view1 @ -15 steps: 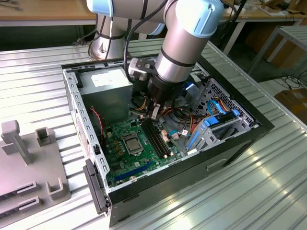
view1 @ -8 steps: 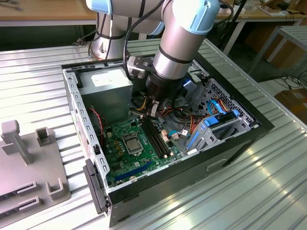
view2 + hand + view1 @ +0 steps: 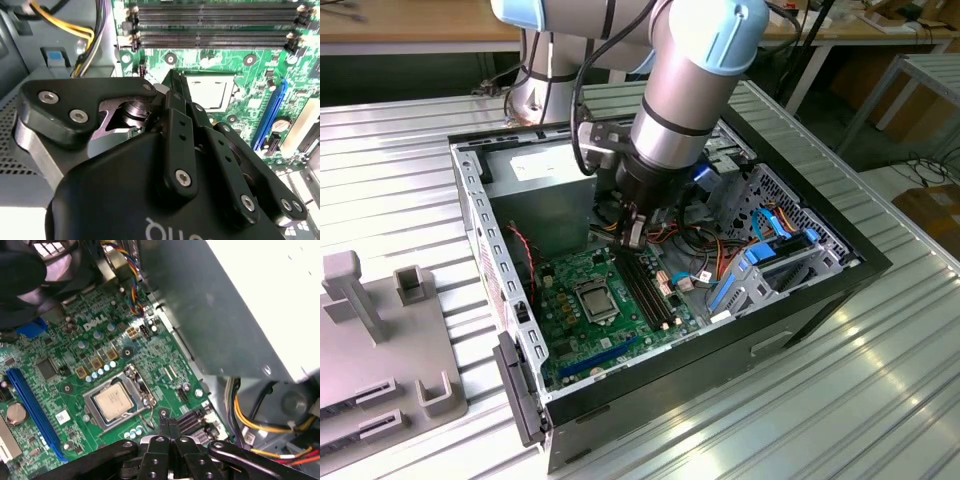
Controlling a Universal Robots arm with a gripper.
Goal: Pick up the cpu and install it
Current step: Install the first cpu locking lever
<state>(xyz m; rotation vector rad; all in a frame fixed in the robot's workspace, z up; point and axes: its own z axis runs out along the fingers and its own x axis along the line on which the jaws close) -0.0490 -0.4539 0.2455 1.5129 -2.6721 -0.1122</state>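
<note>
The open computer case is lying flat on the table so its green board is facing up, the pincer is hovering above with fingertips seemingly together, and the cpu is already sitting in its socket.

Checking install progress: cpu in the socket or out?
In. The cpu lies flat inside the socket frame on the green board; gripper is above, fingers together, holding nothing.
</note>
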